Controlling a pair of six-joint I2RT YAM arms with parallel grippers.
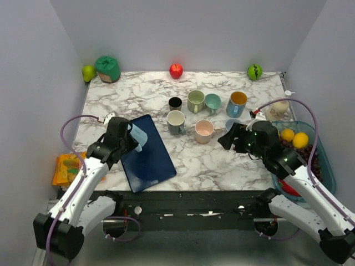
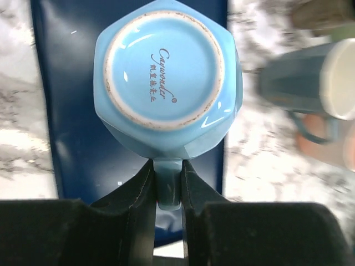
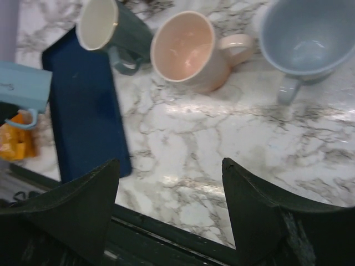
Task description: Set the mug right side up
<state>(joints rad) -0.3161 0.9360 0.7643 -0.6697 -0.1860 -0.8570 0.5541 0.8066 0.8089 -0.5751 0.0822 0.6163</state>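
A light blue mug (image 2: pixel 166 72) is held by its handle between the fingers of my left gripper (image 2: pixel 167 166), which is shut on it. The mug's base, with printed writing, faces the left wrist camera. It hangs over the far left part of a navy tray (image 1: pixel 150 160). In the top view the mug (image 1: pixel 139 136) sits just right of my left gripper (image 1: pixel 132 136). In the right wrist view the mug (image 3: pixel 23 86) shows at the left edge, its handle pointing down. My right gripper (image 1: pixel 226 138) is open and empty over bare marble (image 3: pixel 169 205).
Several upright mugs stand mid-table: dark teal (image 1: pixel 176 122), pink (image 1: pixel 204 131), pale grey-blue (image 3: pixel 302 36), green (image 1: pixel 195 101), teal (image 1: pixel 212 102), blue (image 1: pixel 237 103), and a black cup (image 1: pixel 175 102). Fruit lines the back edge. A blue bin (image 1: pixel 327 172) holds lemons at right. An orange packet (image 1: pixel 69 168) lies left.
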